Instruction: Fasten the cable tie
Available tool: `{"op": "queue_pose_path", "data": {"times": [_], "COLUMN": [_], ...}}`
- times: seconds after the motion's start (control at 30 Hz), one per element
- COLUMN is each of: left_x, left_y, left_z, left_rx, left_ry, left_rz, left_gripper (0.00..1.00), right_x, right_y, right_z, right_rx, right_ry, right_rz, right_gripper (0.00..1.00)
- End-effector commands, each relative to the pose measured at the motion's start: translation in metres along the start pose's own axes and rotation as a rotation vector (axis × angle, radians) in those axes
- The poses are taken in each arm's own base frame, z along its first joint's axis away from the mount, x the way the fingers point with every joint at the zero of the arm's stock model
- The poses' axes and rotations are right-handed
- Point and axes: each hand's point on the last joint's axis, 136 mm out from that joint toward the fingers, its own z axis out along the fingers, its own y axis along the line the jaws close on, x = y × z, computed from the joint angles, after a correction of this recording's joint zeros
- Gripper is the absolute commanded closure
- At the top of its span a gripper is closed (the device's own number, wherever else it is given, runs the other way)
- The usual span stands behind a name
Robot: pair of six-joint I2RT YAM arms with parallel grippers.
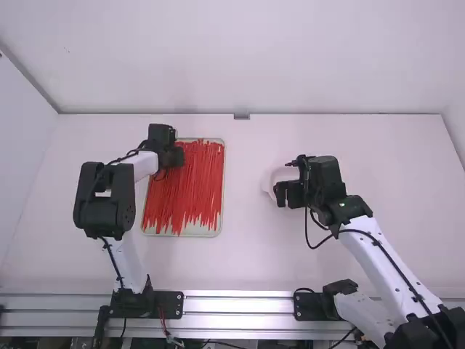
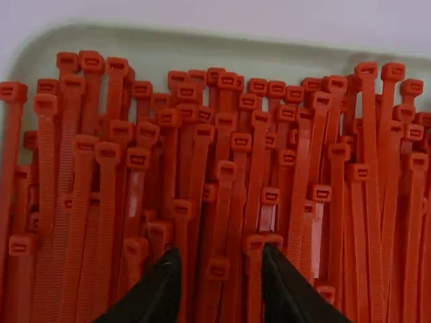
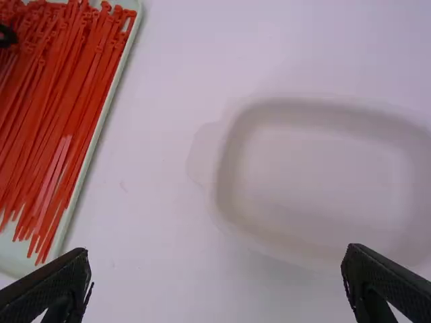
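Left hand (image 2: pixel 219 259) hangs low over the tray's (image 2: pixel 168 50) far end, fingers narrowly parted astride the red cable ties (image 2: pixel 222 168), apparently to pinch one out. Right hand (image 3: pixel 215 269), spread wide and empty, waits right of the tray above a white dish (image 3: pixel 316 175).

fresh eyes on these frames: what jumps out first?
The dense pile of red cable ties on a pale tray, left of the table's middle, grabs the eye first. The left end effector sits over the pile's far end, its fingers open with several tie heads between them. To the tray's right, the right end effector hangs wide open above an empty white tub.
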Motion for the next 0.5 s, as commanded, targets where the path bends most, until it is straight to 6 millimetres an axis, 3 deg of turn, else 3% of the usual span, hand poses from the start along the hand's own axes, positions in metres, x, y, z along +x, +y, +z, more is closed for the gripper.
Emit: {"op": "queue_pose_path", "data": {"times": [0.0,0.47], "left_x": [0.0090,0.0136], "left_y": [-0.0035,-0.0023], "left_z": [0.0048,0.0088], "left_rx": [0.011,0.012], "left_ry": [0.021,-0.008], "left_rz": [0.012,0.014], "left_gripper": [0.69,0.72], "right_x": [-0.0169,-0.0160], "right_y": [0.0050,0.0054], "right_z": [-0.0099,-0.0098], "right_rx": [-0.011,-0.013], "right_ry": [-0.049,-0.045], "right_rz": [-0.010,-0.010], "right_gripper": [0.01,0.01]}}
